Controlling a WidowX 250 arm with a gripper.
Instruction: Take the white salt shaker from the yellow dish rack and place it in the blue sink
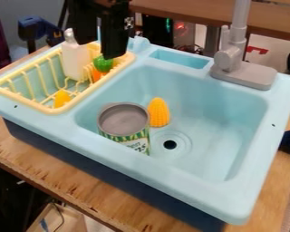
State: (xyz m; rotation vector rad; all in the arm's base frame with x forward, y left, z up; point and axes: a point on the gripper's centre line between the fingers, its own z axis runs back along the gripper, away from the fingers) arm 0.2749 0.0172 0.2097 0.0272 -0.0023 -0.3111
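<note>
- Black gripper [114,53] near green-and-orange toy piece [103,64] in yellow plastic rack [58,110]; cannot tell jaws' spread.
- Green-labelled open can [124,131], yellow toy corncob [159,112] in light-blue sink [223,113].

open room above drain [170,144], can [123,120] and corn [159,112] nearby, bottle [75,60] in rack [55,110]
</note>
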